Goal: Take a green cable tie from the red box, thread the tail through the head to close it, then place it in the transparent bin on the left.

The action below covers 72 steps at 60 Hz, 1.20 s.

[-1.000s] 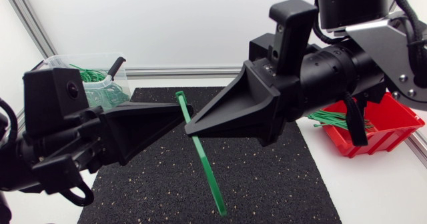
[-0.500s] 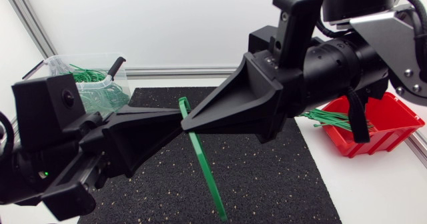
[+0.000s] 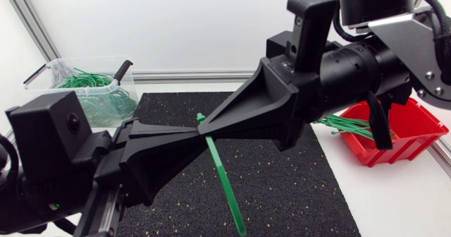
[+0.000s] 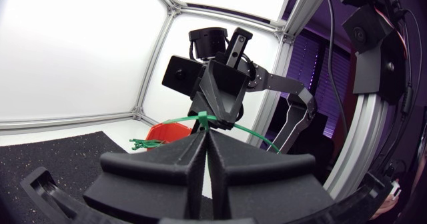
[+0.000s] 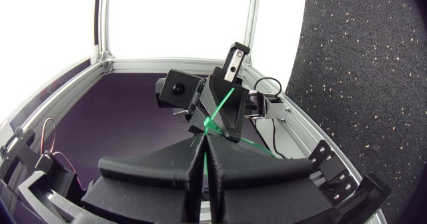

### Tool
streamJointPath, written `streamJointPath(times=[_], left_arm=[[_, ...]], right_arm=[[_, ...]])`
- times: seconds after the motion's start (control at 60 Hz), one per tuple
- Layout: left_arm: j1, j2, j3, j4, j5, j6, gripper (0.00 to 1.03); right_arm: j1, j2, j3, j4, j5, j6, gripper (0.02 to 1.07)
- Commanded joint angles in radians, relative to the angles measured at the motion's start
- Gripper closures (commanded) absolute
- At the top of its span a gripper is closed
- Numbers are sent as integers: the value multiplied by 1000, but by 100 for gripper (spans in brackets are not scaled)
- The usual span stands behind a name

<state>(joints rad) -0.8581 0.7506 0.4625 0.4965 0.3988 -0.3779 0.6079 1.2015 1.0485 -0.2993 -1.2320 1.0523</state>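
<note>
Head view: the tie [image 3: 223, 180] is clamped at one spot by left hand [image 3: 196, 130] and right hand [image 3: 204, 124], above the surface [image 3: 303, 187]. Threading is judged in hand; next, the tail must be pulled further through the head.

Cable tie [image 3: 220, 170]: head end partly hidden by the right gripper [image 3: 202, 128]; tail tip sticking out past the head.
Red box [image 3: 412, 142]: partly hidden behind the right arm [image 3: 359, 68].
Boxed ties [image 3: 345, 127]: too tangled to count.
Left arm [image 3: 49, 145]: cut off below.
</note>
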Motion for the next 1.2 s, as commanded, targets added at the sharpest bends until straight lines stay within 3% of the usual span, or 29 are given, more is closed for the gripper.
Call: streamJointPath(times=[0.0, 0.117, 0.217, 0.367, 0.767, 1.183], left_arm=[[-39, -16, -30, 4, -6, 73, 99], [-29, -17, -28, 4, -15, 93, 99], [1, -17, -22, 2, -12, 112, 99], [28, -13, -24, -3, -14, 158, 99], [31, -40, 2, -121, -38, 358, 99], [-44, 13, 31, -165, -147, 548, 99]], right_arm=[[-22, 27, 5, -8, 19, 31, 101], [-39, 13, -2, -14, 12, 21, 92], [-39, -14, -7, -21, 6, 11, 77], [-42, -49, -8, -21, -15, -20, 66], [-180, 29, 24, 17, -86, -84, 66], [-142, 182, 71, -21, -173, -278, 67]])
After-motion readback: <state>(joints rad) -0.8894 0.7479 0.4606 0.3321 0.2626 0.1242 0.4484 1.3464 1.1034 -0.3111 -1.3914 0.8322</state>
